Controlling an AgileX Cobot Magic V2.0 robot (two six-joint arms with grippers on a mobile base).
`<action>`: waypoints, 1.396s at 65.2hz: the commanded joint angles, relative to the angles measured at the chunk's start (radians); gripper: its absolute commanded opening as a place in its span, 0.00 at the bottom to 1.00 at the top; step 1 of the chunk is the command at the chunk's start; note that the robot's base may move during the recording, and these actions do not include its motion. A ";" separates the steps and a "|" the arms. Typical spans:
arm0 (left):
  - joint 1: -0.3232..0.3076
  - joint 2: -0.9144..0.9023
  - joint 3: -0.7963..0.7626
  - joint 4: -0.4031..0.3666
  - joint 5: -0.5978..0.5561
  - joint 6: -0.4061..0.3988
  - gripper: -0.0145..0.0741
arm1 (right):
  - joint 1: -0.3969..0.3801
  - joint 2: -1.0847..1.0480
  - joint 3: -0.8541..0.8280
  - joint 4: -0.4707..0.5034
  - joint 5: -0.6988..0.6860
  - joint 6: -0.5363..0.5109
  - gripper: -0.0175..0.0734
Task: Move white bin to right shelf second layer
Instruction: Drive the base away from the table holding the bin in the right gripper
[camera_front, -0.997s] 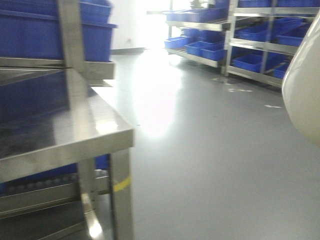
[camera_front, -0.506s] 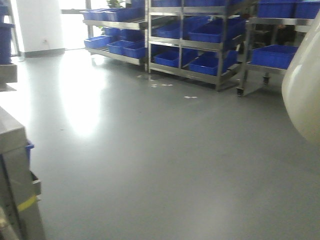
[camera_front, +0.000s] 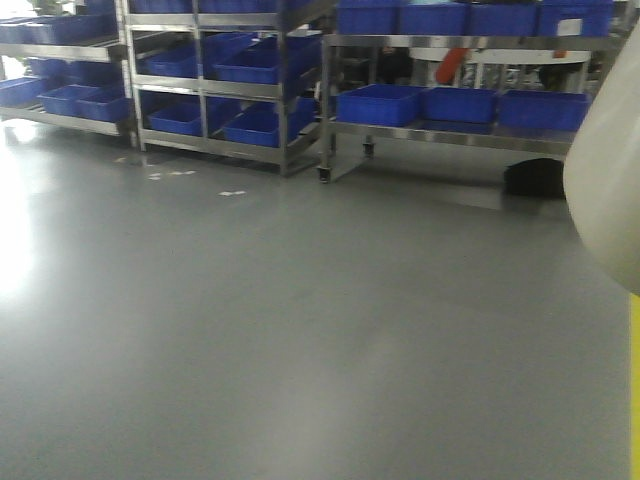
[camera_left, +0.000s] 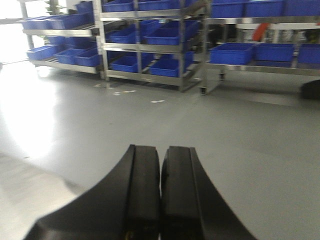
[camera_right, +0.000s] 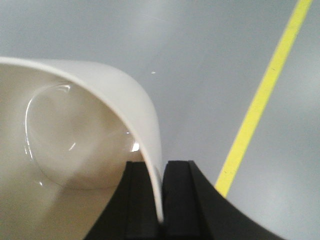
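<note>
The white bin (camera_right: 75, 145) is a glossy off-white tub, held in the air over the grey floor. My right gripper (camera_right: 161, 170) is shut on its rim wall, one finger inside the tub and one outside. The bin's outer wall also shows at the right edge of the front view (camera_front: 605, 190). My left gripper (camera_left: 160, 155) is shut and empty, its two black fingers pressed together above the floor. Steel shelves (camera_front: 470, 135) with blue crates stand across the room ahead.
Blue crates (camera_front: 380, 103) fill the steel racks along the far wall, also seen in the left wrist view (camera_left: 232, 52). A yellow floor line (camera_right: 265, 95) runs past the right gripper. A dark object (camera_front: 535, 178) lies under the right rack. Grey floor (camera_front: 300, 330) lies between.
The view has swung right: the steel table at the left has gone out of sight and the racks of blue crates have slid left and nearer. The bin stays at the right edge.
</note>
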 joint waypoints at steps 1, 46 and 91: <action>0.000 -0.013 0.037 -0.006 -0.084 -0.003 0.26 | -0.005 -0.010 -0.028 0.010 -0.070 -0.005 0.25; 0.000 -0.013 0.037 -0.006 -0.084 -0.003 0.26 | -0.005 -0.010 -0.028 0.010 -0.070 -0.005 0.25; 0.000 -0.013 0.037 -0.006 -0.084 -0.003 0.26 | -0.005 -0.010 -0.028 0.010 -0.070 -0.005 0.25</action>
